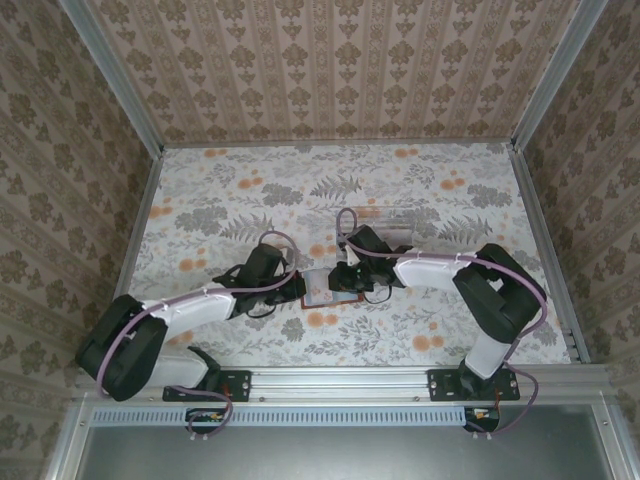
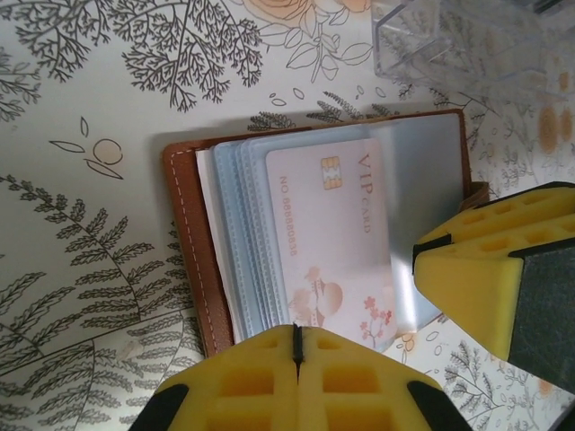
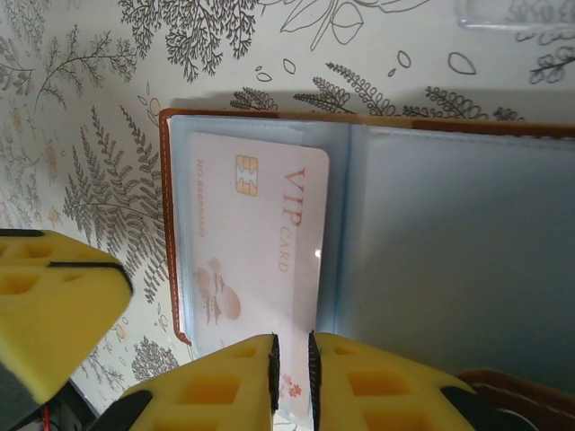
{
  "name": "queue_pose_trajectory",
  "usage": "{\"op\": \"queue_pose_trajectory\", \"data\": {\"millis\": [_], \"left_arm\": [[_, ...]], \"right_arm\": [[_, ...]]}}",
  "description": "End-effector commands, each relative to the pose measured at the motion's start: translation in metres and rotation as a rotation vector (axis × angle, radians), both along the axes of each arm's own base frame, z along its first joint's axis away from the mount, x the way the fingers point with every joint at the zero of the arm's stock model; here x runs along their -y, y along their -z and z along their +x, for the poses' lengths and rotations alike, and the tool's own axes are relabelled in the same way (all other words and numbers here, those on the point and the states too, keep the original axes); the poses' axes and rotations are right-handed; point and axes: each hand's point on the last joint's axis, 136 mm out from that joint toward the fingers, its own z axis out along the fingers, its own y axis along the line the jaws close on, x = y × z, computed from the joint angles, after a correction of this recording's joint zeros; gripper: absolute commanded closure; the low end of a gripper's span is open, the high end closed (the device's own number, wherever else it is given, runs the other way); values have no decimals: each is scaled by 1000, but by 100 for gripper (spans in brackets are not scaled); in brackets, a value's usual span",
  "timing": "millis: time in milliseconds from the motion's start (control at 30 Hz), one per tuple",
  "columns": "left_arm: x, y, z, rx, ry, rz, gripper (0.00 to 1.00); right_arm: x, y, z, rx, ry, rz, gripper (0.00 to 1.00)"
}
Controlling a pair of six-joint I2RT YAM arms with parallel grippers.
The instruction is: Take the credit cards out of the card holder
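The right gripper has its yellow fingers drawn in to a narrow slit, and the near end of the pink card sits in that slit, but the card is not pinched. The left gripper has its fingers pressed flat together at the near edge of the stack of clear sleeves; I cannot tell whether a sleeve is caught between them. The pink card, with a gold chip and the letters VIP, lies lengthwise in the sleeves of the card holder, which is spread open on the table with its brown cover underneath and a pale blue pocket page beside the card. From above, the holder lies between the two grippers, which meet over it from either side. A clear plastic tray stands just beyond the holder, towards the far wall.
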Motion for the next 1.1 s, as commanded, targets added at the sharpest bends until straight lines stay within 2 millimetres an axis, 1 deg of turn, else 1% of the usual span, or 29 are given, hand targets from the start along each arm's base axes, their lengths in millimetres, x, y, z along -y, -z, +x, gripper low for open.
{"op": "queue_pose_trajectory", "data": {"millis": [0, 200, 400, 567, 633, 733, 933, 1067], "left_arm": [[9, -4, 8, 33, 11, -9, 100], [9, 7, 8, 3, 5, 11, 100], [-1, 22, 3, -36, -20, 64, 100], [-8, 30, 0, -61, -39, 100, 100], [-9, 30, 0, -63, -40, 103, 100], [-7, 29, 0, -62, -38, 97, 100], [-6, 28, 0, -63, -32, 92, 100], [-5, 28, 0, -65, -31, 90, 100]], "right_arm": [[-10, -7, 4, -19, 2, 44, 79], [-9, -1, 4, -49, 8, 23, 79], [-1, 6, 5, -54, 21, -35, 78], [4, 5, 5, -38, 19, -61, 77], [4, 4, 5, -34, 18, -58, 77], [1, 8, 3, -50, 7, -46, 77], [-13, 12, 1, -89, -9, 23, 79], [-14, 12, 1, -94, -8, 29, 79]]}}
